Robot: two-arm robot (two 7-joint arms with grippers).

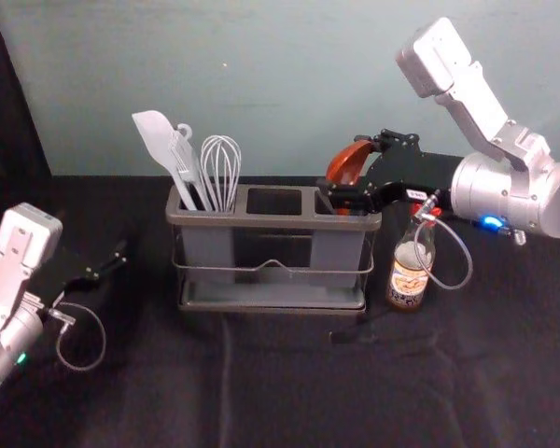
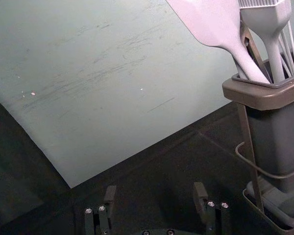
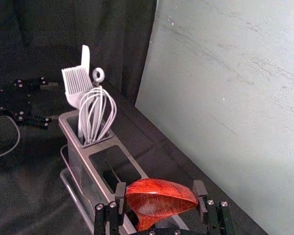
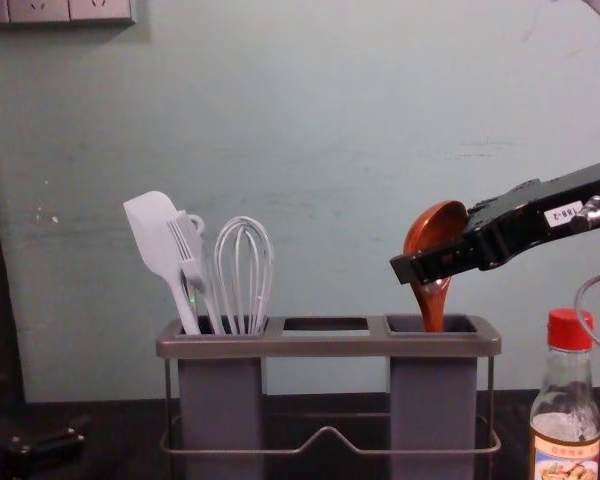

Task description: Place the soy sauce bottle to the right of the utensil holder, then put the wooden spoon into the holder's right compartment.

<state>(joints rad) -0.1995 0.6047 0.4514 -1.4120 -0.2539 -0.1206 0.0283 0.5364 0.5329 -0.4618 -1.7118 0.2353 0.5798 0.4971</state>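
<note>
The left gripper (image 1: 112, 262) is over the desk (image 1: 261, 383) at the left, its fingers apart. A spatula (image 1: 156, 135), a brush (image 4: 192, 250) and a whisk (image 1: 221, 168) stand in the utensil holder's (image 1: 280, 221) left compartment (image 4: 220, 400). Above the right compartment (image 4: 433, 390), the right gripper (image 1: 343, 168) is clamped on the wooden spoon's (image 4: 436, 226) bowl, the handle reaching down inside. The soy sauce bottle (image 1: 408, 278) stands upright just beside the holder, to its right.

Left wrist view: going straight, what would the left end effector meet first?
Probably the pale green wall, unless it dips onto the black cloth; depth unclear. The grey wire-framed utensil holder seems beside that line.
</note>
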